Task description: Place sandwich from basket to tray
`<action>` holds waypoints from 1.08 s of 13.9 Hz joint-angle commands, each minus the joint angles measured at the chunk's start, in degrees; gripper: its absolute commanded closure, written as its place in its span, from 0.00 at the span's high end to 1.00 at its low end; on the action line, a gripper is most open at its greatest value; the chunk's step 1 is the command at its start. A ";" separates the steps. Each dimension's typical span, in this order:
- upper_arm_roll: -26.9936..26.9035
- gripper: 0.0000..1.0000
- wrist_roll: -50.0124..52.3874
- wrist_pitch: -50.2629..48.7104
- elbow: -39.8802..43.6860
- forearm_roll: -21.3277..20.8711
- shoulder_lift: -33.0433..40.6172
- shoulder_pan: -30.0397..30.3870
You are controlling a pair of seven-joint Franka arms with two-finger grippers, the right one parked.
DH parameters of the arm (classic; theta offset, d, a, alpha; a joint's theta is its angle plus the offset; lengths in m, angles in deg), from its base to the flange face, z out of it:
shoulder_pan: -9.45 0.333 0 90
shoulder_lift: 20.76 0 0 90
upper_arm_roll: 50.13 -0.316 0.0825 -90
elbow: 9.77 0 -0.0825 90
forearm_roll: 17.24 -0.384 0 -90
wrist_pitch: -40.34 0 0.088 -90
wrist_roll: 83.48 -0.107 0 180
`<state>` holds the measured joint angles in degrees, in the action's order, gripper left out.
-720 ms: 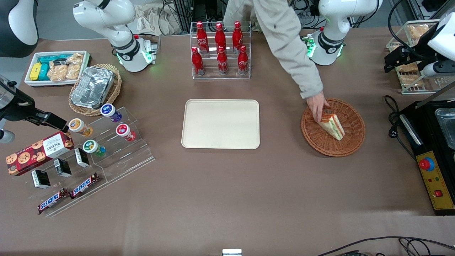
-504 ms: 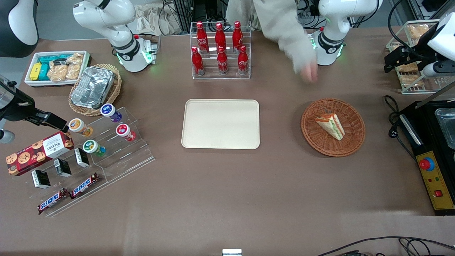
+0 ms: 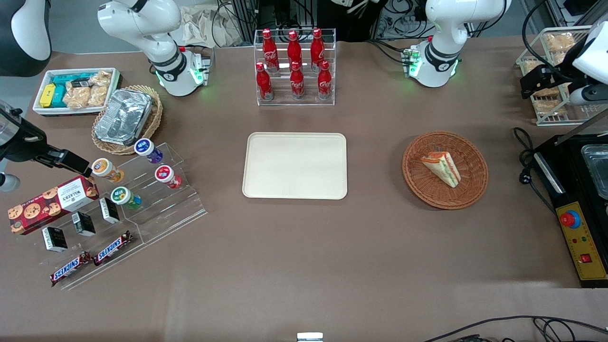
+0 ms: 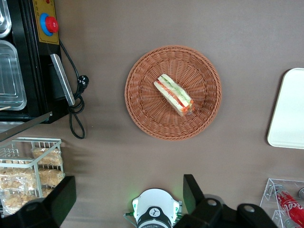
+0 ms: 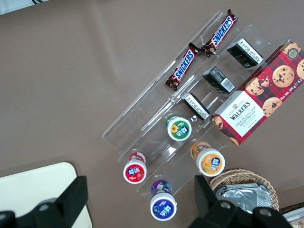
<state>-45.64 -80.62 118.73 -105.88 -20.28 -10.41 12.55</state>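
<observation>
While the gripper (image 4: 128, 202) is hovering wide open, the wrist view is showing the sandwich (image 4: 173, 94) lying in the basket (image 4: 142, 114) beneath it, the tray (image 3: 294, 165) well aside.

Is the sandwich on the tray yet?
No, the sandwich lies in the basket, the tray is bare, and the gripper hangs high near the working arm's end.

Robot lab staged as snack shop, cola bottle rack (image 3: 294, 66), snack display (image 3: 118, 209), cable clutter
</observation>
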 commanded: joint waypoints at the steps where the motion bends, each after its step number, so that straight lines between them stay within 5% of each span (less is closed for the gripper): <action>1: 0.26 1.00 0.39 1.13 -2.05 -0.39 1.50 0.23; 7: -0.01 1.00 8.54 20.88 -27.07 1.19 11.70 0.32; 15: 0.34 1.00 18.82 41.80 -43.70 6.03 8.72 -0.38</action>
<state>-45.54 -66.64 154.60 -145.09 -15.13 -2.49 12.52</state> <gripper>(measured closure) 0.000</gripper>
